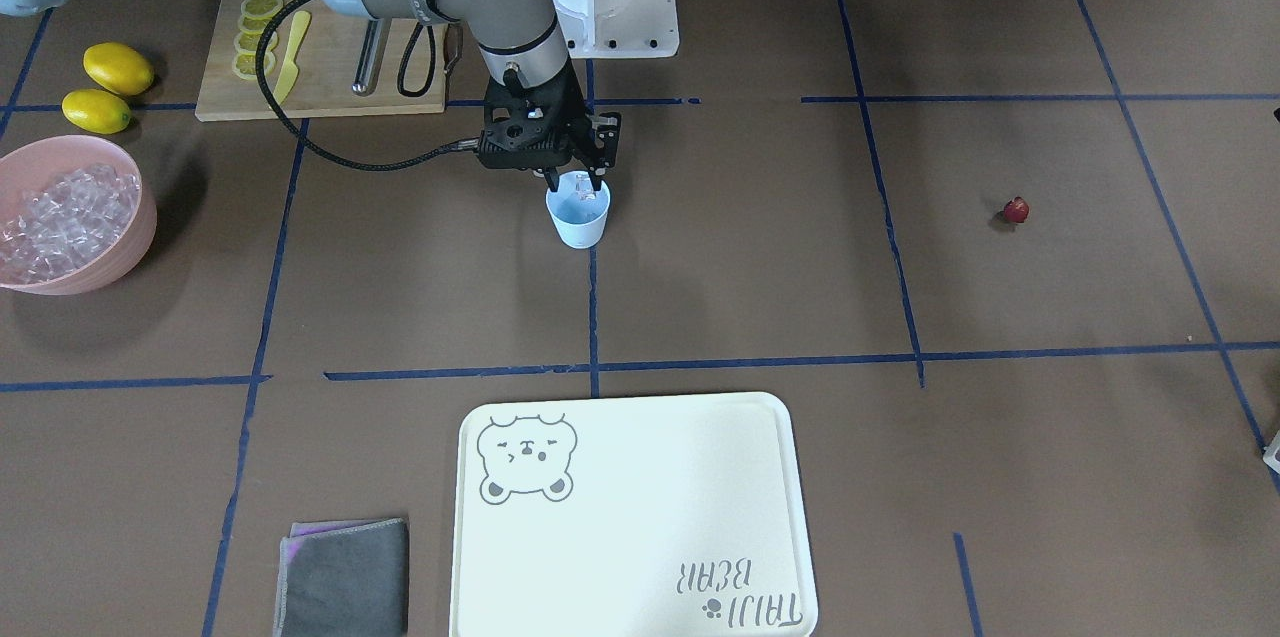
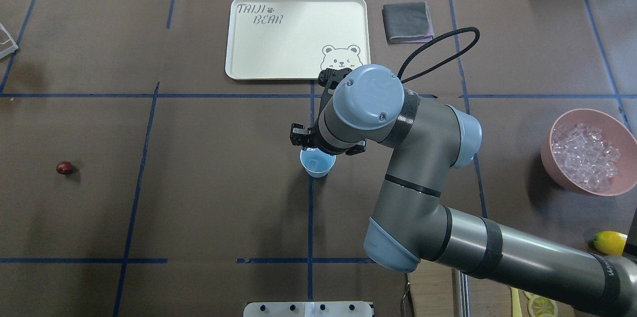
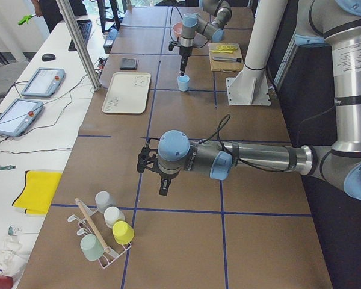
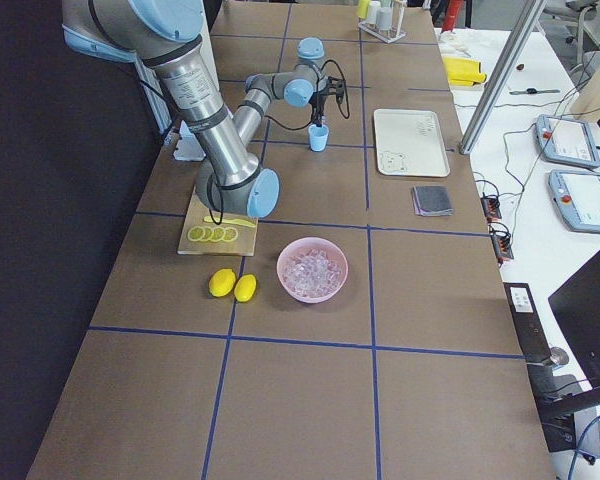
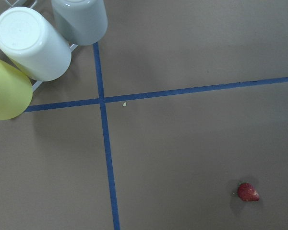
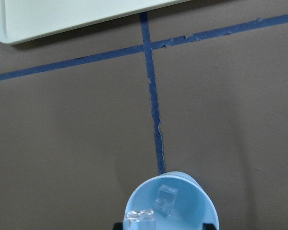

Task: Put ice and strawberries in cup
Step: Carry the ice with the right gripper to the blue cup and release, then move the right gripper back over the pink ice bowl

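The pale blue cup (image 1: 578, 220) stands near the table's middle, and also shows in the overhead view (image 2: 317, 163). My right gripper (image 1: 577, 183) hangs right over its mouth, jaws apart. In the right wrist view the cup (image 6: 170, 211) holds one clear ice cube (image 6: 165, 199), and a second cube (image 6: 139, 219) is at its near rim. The strawberry (image 1: 1016, 210) lies alone on the table far to my left (image 2: 64, 168) and shows in the left wrist view (image 5: 248, 192). My left gripper (image 3: 162, 185) hovers above the table; I cannot tell whether it is open.
A pink bowl (image 1: 140, 242) of ice cubes (image 2: 584, 155) stands at my far right. Two lemons (image 1: 108, 87) and a cutting board (image 1: 330, 92) with lemon slices and a knife lie near it. A cream tray (image 1: 630, 517), a grey cloth (image 1: 345, 577) and a rack of upturned cups (image 5: 33, 48) are also there.
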Controlling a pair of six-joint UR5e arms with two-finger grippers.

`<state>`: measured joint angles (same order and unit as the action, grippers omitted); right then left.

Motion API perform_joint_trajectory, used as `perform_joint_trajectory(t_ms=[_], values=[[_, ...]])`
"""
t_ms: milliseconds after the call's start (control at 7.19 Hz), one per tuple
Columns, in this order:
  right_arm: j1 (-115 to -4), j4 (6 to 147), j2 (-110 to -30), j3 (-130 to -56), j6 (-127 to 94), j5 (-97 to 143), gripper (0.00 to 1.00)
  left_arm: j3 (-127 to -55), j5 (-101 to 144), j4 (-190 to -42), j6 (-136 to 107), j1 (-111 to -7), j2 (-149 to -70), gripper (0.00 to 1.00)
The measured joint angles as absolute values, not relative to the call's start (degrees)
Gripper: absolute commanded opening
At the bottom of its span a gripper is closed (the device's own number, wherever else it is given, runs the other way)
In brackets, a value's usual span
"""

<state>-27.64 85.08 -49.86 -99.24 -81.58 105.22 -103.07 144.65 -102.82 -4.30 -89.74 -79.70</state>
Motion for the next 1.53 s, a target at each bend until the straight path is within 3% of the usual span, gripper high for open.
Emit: perform_joint_trajectory(t_ms=[835, 1113, 1530], values=[[-30.2, 85.5, -54.2, -104.5, -81.1, 106.4, 0.77, -102.4, 144.4, -102.4, -4.9, -89.7, -78.6, 1.0], [-36.9, 86.2, -62.5, -111.3, -73.6, 111.0, 0.77, -102.3, 144.3, -102.6, -6.0, -89.6, -78.5, 1.0], [-49.3, 86.5, -76.5, -115.5, -51.1, 116.5, 0.77, -102.3, 144.3, -102.7, -6.2, -89.4, -78.8, 1.0]])
